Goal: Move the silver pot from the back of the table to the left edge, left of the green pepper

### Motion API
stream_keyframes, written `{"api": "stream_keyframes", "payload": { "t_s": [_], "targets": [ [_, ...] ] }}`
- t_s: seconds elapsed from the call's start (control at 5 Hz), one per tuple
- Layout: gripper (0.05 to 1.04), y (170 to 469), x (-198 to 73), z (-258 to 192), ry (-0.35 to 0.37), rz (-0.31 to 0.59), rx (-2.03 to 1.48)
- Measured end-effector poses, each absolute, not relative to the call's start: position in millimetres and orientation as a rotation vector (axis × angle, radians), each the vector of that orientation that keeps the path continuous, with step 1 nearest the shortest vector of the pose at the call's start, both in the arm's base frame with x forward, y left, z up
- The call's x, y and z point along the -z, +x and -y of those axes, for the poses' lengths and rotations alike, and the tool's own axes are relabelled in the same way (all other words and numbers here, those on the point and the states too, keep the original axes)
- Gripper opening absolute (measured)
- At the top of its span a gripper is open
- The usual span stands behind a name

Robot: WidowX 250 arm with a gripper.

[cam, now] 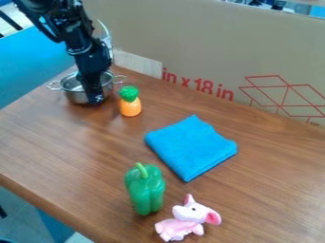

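Bench (70,147) of brown wood carries everything, all seemingly set down; how much is done or left, I cannot judge. Black arm (79,42) at upper left, folded blue cloth (190,147) near the middle. At the far left end, the pot (74,96) looks upright: shiny silver metal, a looped handle each side. The hand (96,100) hangs across its near side, released or clenched, I cannot tell. Then come a glossy green pepper (145,192), a pink elephant (185,220) and, just beside the pot, an orange toy (130,107).
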State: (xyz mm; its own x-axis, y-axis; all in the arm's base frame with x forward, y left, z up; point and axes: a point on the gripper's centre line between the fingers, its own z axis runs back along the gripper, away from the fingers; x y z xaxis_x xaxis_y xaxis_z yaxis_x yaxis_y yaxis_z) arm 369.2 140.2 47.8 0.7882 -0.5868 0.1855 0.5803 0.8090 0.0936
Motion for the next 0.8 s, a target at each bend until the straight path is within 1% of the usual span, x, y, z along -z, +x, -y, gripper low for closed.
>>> {"api": "stream_keyframes", "payload": {
  "t_s": [0.2, 0.4, 0.6, 0.8],
  "targets": [
    [0.102, 357.8, -58.0, -137.3, 0.056, 0.212, 0.646],
    [0.102, 331.6, -73.7, -126.6, 0.12, 0.185, 0.69],
    [0.102, 294.3, -74.6, -117.3, 0.176, 0.096, 0.71],
    [0.102, 260.3, -68.4, -115.1, 0.155, 0.022, 0.703]
  ]
}}
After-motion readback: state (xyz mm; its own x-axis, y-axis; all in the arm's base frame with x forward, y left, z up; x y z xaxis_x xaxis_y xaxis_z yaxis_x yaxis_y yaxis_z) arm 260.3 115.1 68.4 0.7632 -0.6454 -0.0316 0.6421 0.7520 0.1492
